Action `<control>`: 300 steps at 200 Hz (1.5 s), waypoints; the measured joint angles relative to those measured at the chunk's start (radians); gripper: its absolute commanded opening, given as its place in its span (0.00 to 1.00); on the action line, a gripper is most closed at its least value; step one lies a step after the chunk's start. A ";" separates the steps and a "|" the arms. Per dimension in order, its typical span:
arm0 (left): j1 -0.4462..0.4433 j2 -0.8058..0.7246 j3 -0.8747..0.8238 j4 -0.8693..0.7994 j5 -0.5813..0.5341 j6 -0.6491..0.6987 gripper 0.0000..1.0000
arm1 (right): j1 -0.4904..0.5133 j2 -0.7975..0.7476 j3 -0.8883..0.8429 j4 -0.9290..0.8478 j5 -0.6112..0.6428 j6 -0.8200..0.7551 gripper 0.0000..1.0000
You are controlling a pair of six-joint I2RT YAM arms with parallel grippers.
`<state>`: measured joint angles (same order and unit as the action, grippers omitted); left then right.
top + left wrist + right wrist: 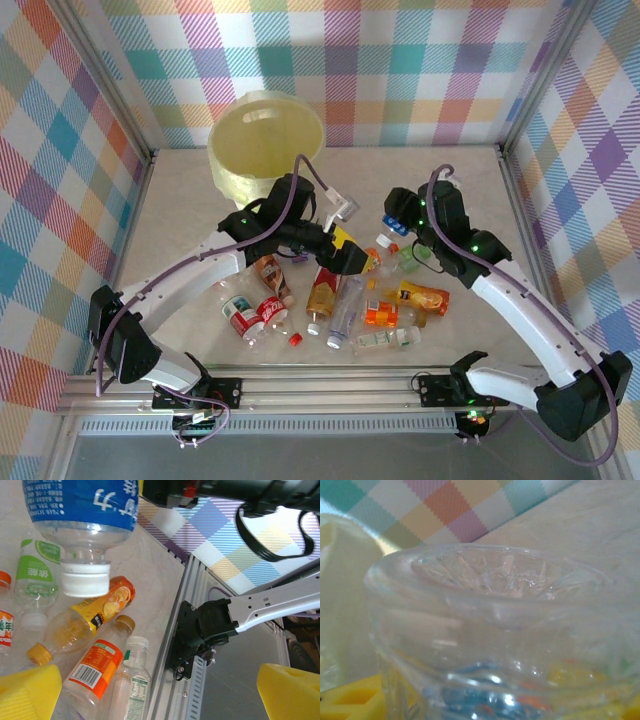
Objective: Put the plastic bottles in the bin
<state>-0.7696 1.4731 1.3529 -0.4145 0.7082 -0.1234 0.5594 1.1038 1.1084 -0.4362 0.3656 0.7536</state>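
Top external view: bin stands at the back, just left of centre. Left claw, jaws wide and empty, hovers over the loose bottles, between bin and right claw. Right claw holds a blue bottle near its base, long axis roughly upright, cap toward the table. Bin lies up-left of that claw, well apart; left arm is nearer it.

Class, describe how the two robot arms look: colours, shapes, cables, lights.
Both the left arm and right arm have white curved links, black joints, small green lights and a purple cable looping along each. The jaws carry yellow foam pads.
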 measured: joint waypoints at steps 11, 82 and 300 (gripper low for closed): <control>-0.001 0.000 0.000 0.003 -0.015 -0.003 1.00 | 0.015 -0.003 0.000 0.003 -0.027 -0.005 0.65; -0.001 -0.013 -0.029 0.066 -0.100 -0.048 1.00 | 0.039 -0.053 -0.003 0.045 -0.221 0.005 0.64; -0.001 -0.047 -0.122 0.313 -0.096 -0.229 0.71 | 0.112 -0.029 -0.003 0.106 -0.273 0.042 0.63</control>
<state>-0.7708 1.4258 1.2308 -0.1017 0.6121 -0.3523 0.6712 1.0744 1.1049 -0.3305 0.0925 0.7959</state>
